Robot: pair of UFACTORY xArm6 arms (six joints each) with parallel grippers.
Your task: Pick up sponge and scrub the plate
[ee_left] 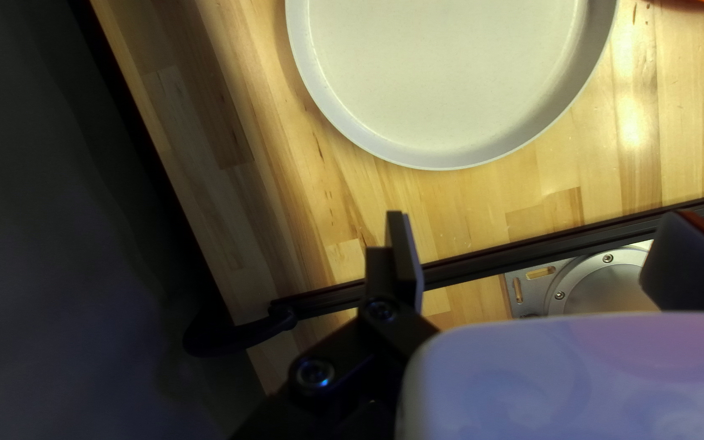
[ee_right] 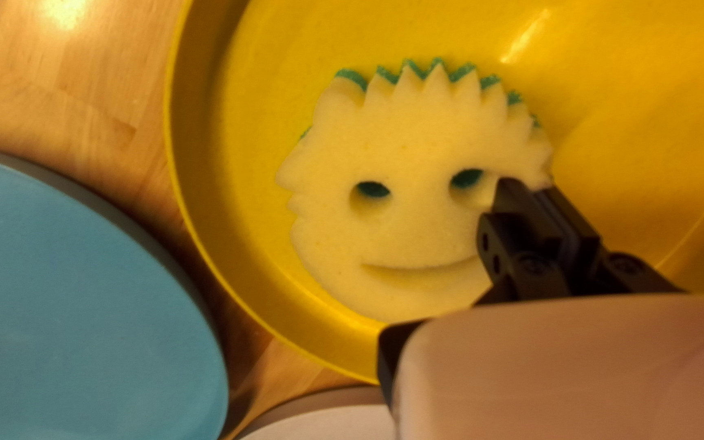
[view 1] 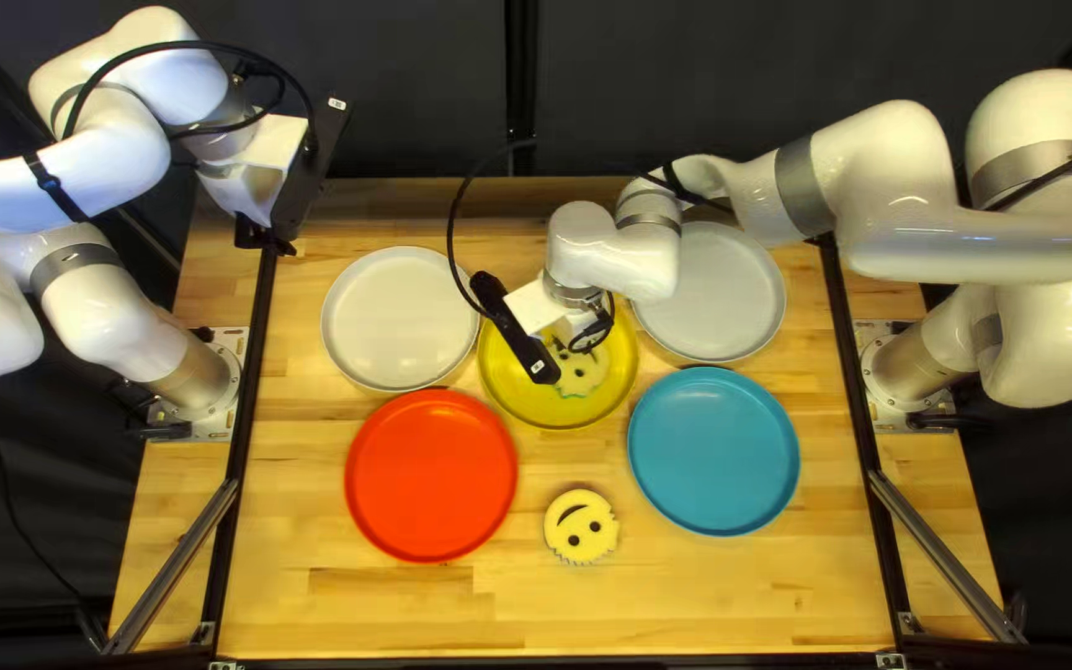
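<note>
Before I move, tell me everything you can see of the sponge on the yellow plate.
The sponge is roundish, with a spiky edge, two eye holes and a curved smile slit. Its upper layer looks like pale yellow foam; green material shows beneath at the spikes and through the eyes. It lies face up inside the yellow plate. My right end effector overlaps one side; I cannot tell whether they touch.

Counter: wood, smooth; we observe a sheen.
Yellow plate: glossy; we read plastic.
Sponge on yellow plate: matt foam.
Curtain: matt cloth.
Our left arm's base plate: metal.
</note>
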